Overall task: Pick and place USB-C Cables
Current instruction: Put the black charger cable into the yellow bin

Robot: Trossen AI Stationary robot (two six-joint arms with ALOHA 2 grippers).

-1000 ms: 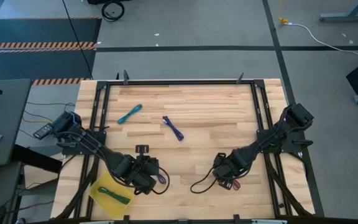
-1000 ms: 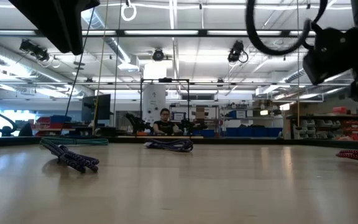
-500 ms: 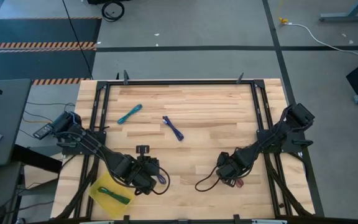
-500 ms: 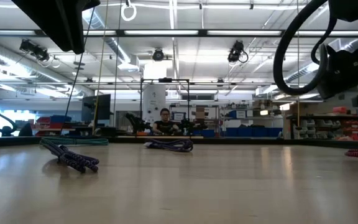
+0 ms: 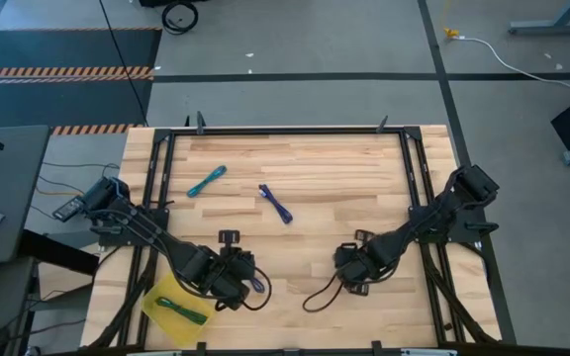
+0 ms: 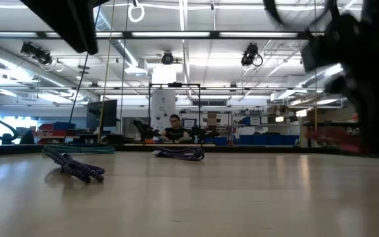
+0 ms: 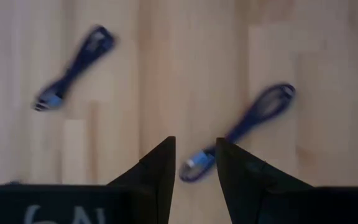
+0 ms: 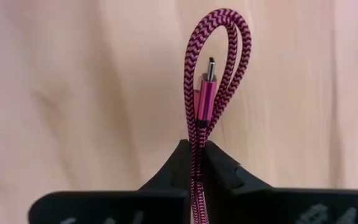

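- Wooden counter [image 5: 315, 168], black frame rails along its edges.
- Yellow pad [image 5: 161, 307] at near-left corner, green cable [image 5: 182, 310] lying on it.
- Left gripper [image 7: 195, 163]: jaws part-open, empty, over a blue-purple cable [image 7: 241, 130].
- Right gripper [image 8: 194, 152]: jaws clamped on maroon cable [image 8: 211, 81].
- Teal cable [image 5: 207, 181] and second blue-purple cable [image 5: 276, 204] mid-counter, unobstructed.

Magenta-and-black braided cable [image 8: 211, 81], teal cable [image 5: 207, 181], blue-purple cable [image 5: 276, 204], pale wood table [image 5: 325, 168]

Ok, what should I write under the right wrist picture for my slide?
Right pincer shut on the pink-and-black braided cable, its loop and metal plug sticking out over the wooden table.
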